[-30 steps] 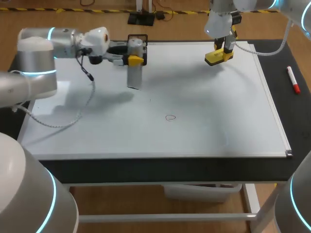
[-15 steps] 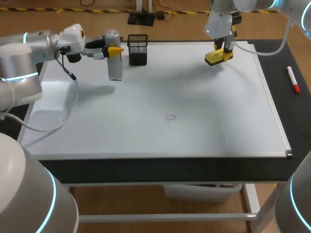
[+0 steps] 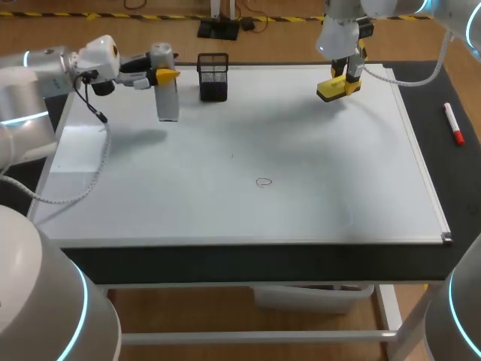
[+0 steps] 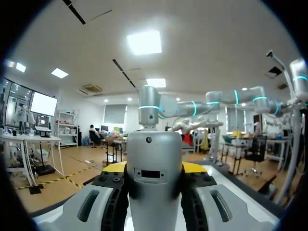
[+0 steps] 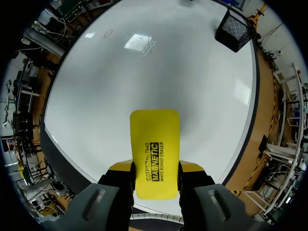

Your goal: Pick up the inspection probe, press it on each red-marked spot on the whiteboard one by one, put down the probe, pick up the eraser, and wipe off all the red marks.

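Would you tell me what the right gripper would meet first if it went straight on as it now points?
Probably bare whiteboard: the right gripper points down, so its eraser would touch first, away from the red mark and basket.

- Table (image 3: 225, 259): dark top, black along its front edge; a black strip down its right side;
- white frame beneath; a leg (image 3: 389, 312) at the front right; a crossbar (image 3: 248, 336) low across the front;
- pale tray (image 3: 312, 297) just under the tabletop.
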